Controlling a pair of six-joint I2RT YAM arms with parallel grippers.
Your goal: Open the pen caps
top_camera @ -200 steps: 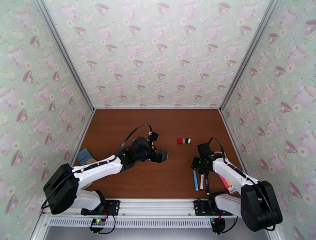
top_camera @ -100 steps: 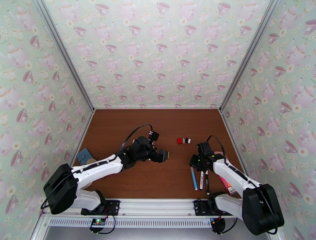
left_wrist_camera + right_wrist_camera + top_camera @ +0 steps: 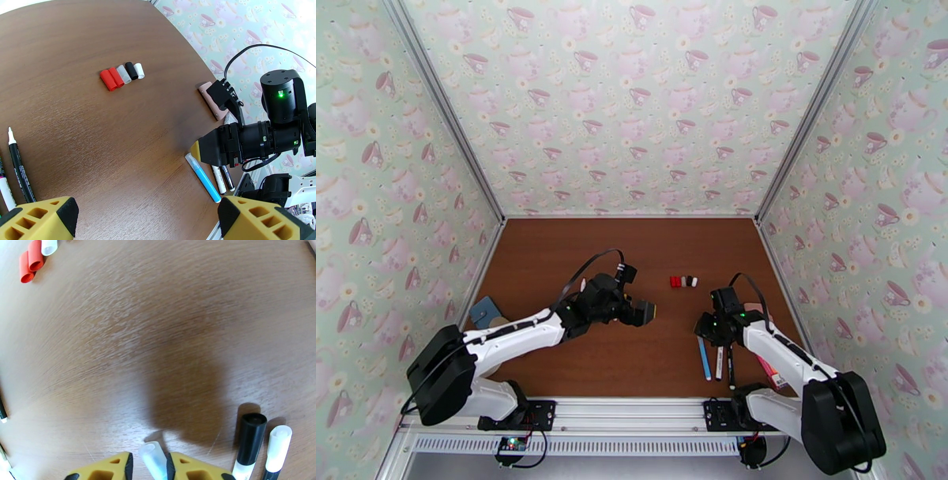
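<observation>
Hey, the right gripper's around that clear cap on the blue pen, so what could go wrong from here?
The right gripper straddles the clear cap while the left gripper hangs open, away from the blue pen; a pull would likely drag the whole pen. The black-capped pen lies close beside it and could get knocked.

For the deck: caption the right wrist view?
Right end effector straddling a clear pen cap; two capped pens beside it, loose red caps beyond.
</observation>
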